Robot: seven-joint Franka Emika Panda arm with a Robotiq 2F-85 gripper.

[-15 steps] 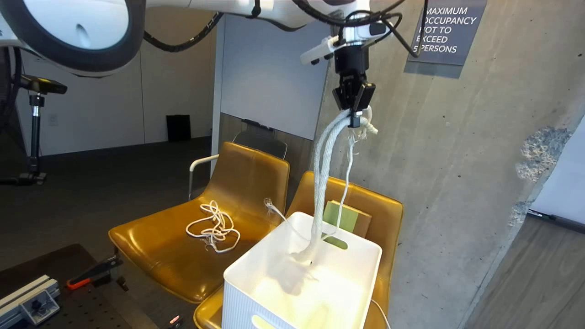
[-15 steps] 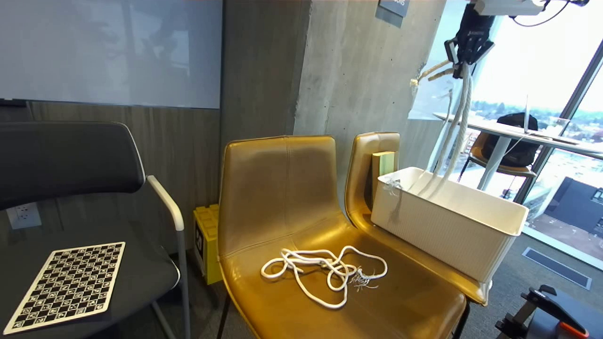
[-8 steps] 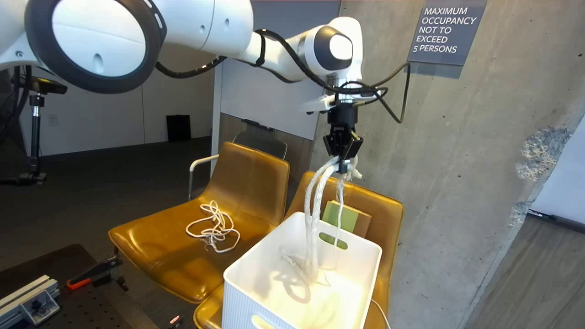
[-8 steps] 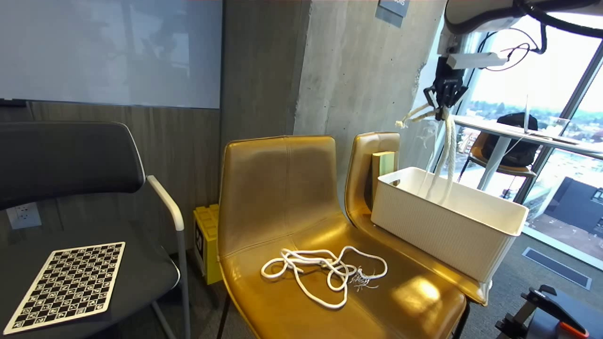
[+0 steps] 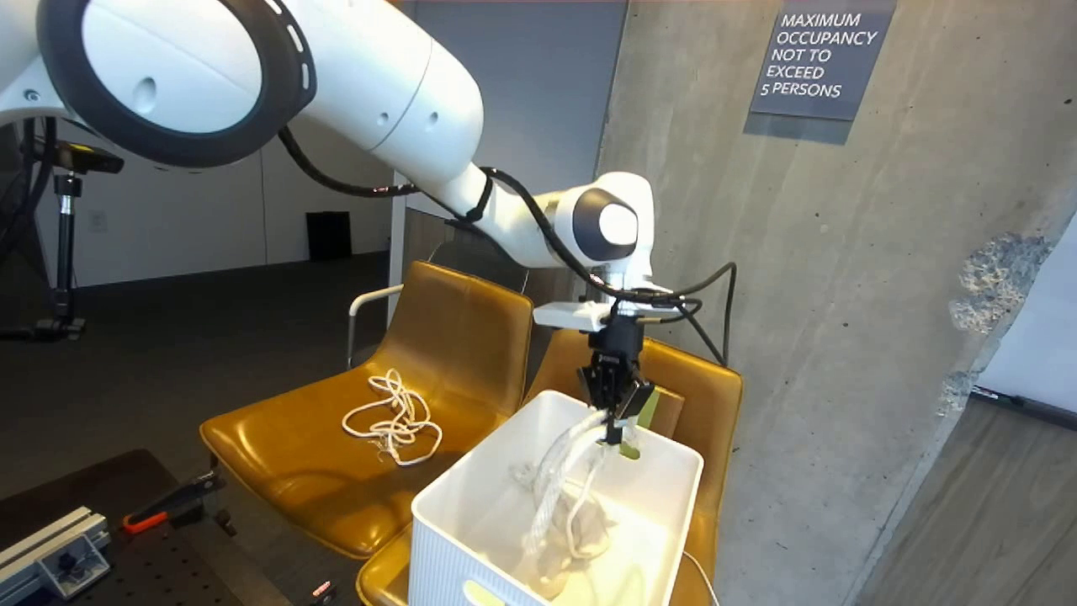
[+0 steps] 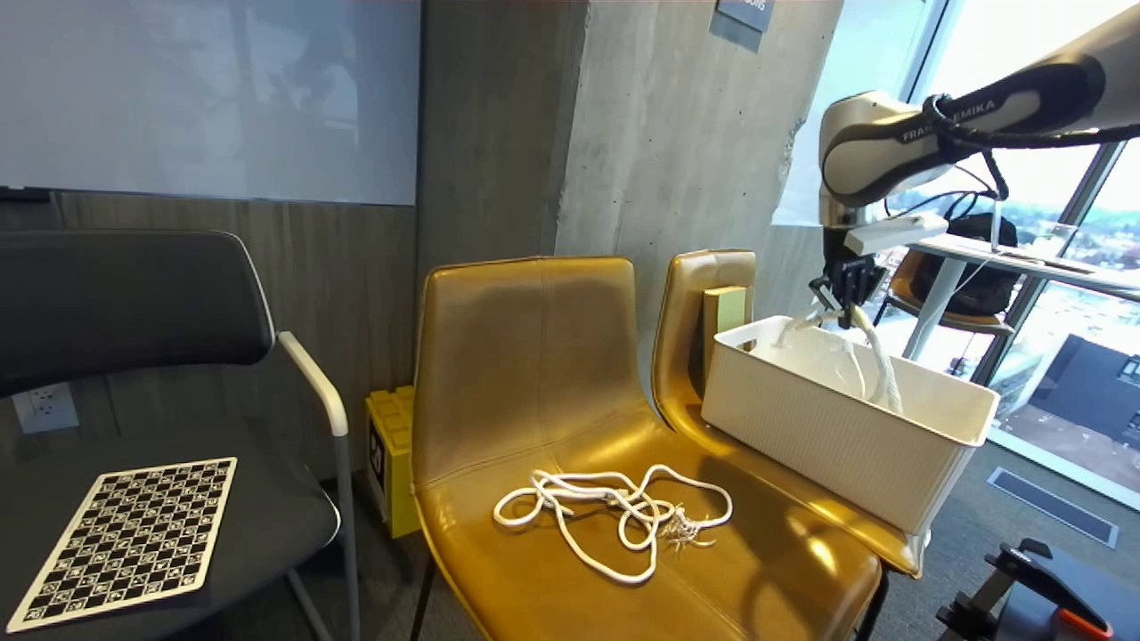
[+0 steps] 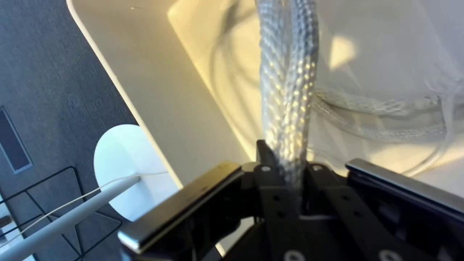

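My gripper [image 5: 615,431] points down just inside the far end of a white ribbed bin [image 5: 450,555]. It is shut on a doubled, thick, whitish braided rope [image 7: 288,72]. In both exterior views the rope [image 6: 882,361] hangs in a bend from the fingertips into the bin, its lower part resting on the bin floor. Short rope ends stick out on the other side of the grip. In the wrist view the bin wall [image 7: 156,72] lies to the left, and more rope [image 7: 380,105] lies on the bin floor at the right.
The bin stands on a tan chair [image 6: 681,338], with a green-brown book [image 6: 728,307] against its backrest. A second tan chair [image 6: 534,356] beside it bears a loose thin white rope [image 5: 402,434]. A concrete wall [image 5: 841,295] rises behind. A clamp [image 5: 172,505] lies near the front.
My gripper has come down from well above the bin to its rim level, still holding the rope. The rope has sunk into the bin, and an end that hung over the rim is inside.
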